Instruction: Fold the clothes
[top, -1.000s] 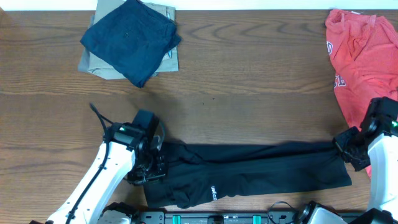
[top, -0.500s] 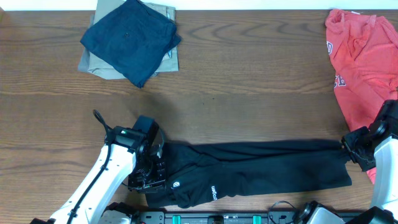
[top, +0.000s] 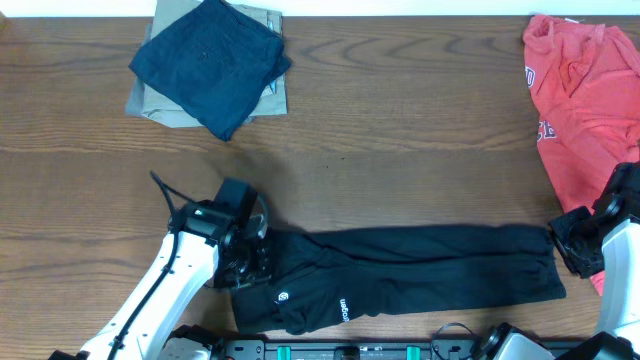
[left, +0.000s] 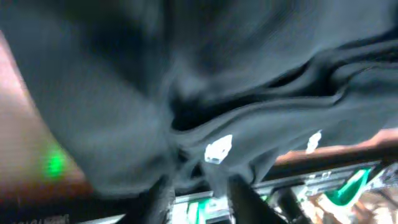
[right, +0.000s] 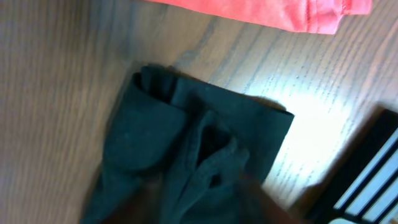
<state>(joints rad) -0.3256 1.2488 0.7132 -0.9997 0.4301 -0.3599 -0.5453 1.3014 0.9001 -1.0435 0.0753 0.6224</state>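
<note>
Between left end effector (top: 245, 268) and right end effector (top: 568, 250), the shirt (top: 410, 270) lies stretched on the surface (top: 400, 150). Left is released, fingers (left: 239, 198) apart at its edge; right is open too.

White left arm (top: 160, 295) slanting up from the lower left corner, left gripper (top: 252, 270) pointing right, its fingers (left: 239, 196) parted, right arm (top: 618, 262) at the lower right edge, right gripper (top: 566, 244) facing left, jaw open.

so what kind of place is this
Likely a robot lab bench, not a home: a white robot arm at a wooden table, a black T-shirt laid out, and a folded navy garment.
</note>
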